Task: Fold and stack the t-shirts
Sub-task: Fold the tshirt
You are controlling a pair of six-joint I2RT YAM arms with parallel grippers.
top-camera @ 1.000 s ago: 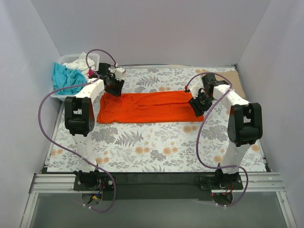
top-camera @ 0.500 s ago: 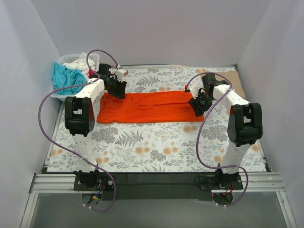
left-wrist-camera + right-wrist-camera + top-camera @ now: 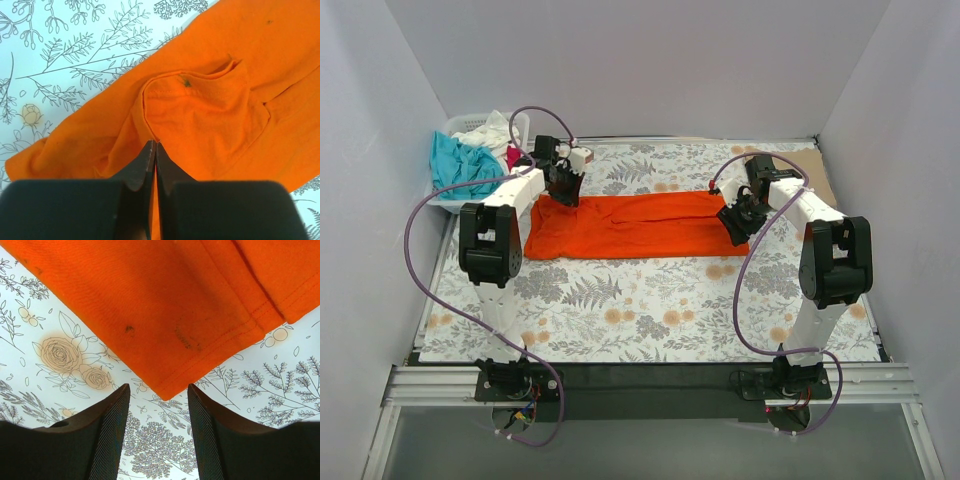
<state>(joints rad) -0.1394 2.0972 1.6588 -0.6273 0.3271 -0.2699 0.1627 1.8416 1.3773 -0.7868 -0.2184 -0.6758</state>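
The left tool (image 3: 153,147) is pressed together on a ridge of the orange t-shirt (image 3: 200,115) and has been shifted slightly toward the near side since the earlier pictures. The right tool (image 3: 156,395) is kept spread over the hem corner, unmoved. The shirt is spread along the table (image 3: 620,300); a fold is judged just begun.

No legible text, label, brand, number or sign is found in any view. The orange t-shirt (image 3: 200,115) bears one small dark mark at its collar seam, toward 1 o'clock from the centre of the left wrist view; it cannot be read as lettering. The counter (image 3: 620,300) covering carries a floral and fern print only, without characters.
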